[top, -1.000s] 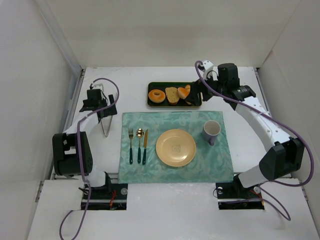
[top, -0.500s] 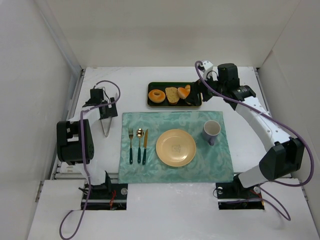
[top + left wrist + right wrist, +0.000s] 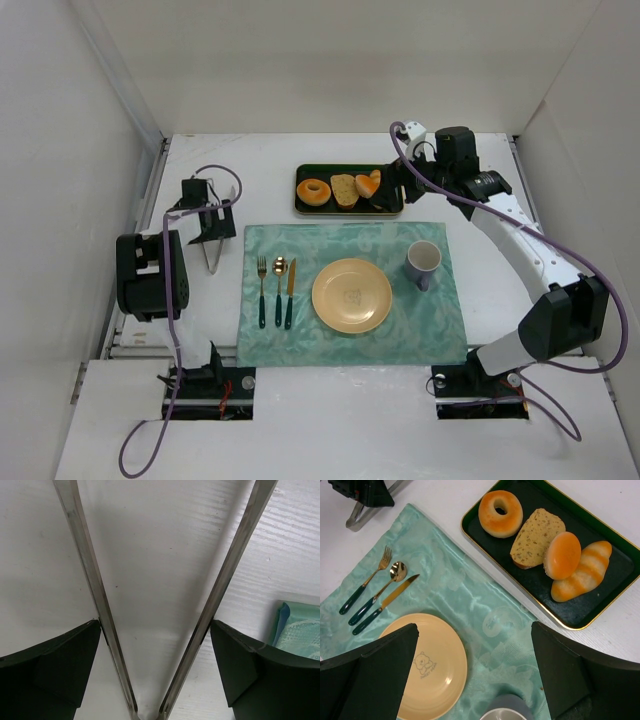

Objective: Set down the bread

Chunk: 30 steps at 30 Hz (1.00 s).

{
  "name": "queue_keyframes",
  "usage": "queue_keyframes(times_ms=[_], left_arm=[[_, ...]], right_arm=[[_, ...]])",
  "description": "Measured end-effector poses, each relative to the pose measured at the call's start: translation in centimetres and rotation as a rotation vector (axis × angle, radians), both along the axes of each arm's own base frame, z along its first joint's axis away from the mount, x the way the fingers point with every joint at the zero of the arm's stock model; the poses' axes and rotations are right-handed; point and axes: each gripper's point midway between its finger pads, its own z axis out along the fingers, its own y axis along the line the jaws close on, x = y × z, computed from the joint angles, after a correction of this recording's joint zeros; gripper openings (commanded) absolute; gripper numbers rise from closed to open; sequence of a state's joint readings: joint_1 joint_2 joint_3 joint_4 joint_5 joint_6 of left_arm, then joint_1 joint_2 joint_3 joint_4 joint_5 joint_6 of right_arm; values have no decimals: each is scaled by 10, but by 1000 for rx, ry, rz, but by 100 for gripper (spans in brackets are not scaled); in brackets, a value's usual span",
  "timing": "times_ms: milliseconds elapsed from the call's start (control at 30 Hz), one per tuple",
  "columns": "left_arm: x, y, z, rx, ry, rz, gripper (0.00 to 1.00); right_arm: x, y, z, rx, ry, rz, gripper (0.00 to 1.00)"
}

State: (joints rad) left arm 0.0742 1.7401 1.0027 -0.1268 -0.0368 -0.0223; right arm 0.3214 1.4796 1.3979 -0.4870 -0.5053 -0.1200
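Note:
The bread [image 3: 314, 191] is a golden ring lying at the left end of a dark tray [image 3: 298, 207], and it also shows in the right wrist view [image 3: 500, 513]. My right gripper [image 3: 396, 186] hovers by the tray's right end, open, with nothing between its fingers [image 3: 475, 630]. Metal tongs [image 3: 211, 255] lie on the white table left of the mat. My left gripper [image 3: 207, 228] straddles them, and each finger rests against the outside of one tong arm [image 3: 87, 570]. The tongs still spread in a wide V.
A toast slice [image 3: 345, 190] and two orange rolls [image 3: 562, 555] share the tray with the bread. On the teal mat [image 3: 300, 240] lie a fork, spoon and knife [image 3: 277, 290], a yellow plate [image 3: 352, 295] and a purple mug [image 3: 423, 262]. White walls stand on both sides.
The left arm's elbow has swung back and upward while its gripper stayed over the tongs, and its jaws have come in against the tong arms. The right arm has not moved.

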Motion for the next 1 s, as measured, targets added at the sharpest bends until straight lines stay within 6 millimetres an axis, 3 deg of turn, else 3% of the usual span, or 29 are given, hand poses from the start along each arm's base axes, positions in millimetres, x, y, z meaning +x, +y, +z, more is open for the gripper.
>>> queue_keyframes(times_ms=[300,400,467,600,767,833,1000], left_arm=[[2,-2,-1,-15,3,-12,64],[3,-3,-1,-17,4,-16,39],[3,-3,-1,-18,4,-19,32],[2,-3,-1,-22,4,-21,30],[1,-6,6,-39,-3,-28,34],[1,-9,18,-52,-28,-35,34],[8,-21,69,-101,-168,-59,34]], right_arm=[[0,0,1,1,-2,0,100],[0,0,1,0,-2,0,100],[0,0,1,0,-2,0,100],[0,0,1,0,-2,0,100],[0,0,1,0,-2,0,100],[0,0,1,1,-2,0,100],[0,0,1,0,-2,0,100]])
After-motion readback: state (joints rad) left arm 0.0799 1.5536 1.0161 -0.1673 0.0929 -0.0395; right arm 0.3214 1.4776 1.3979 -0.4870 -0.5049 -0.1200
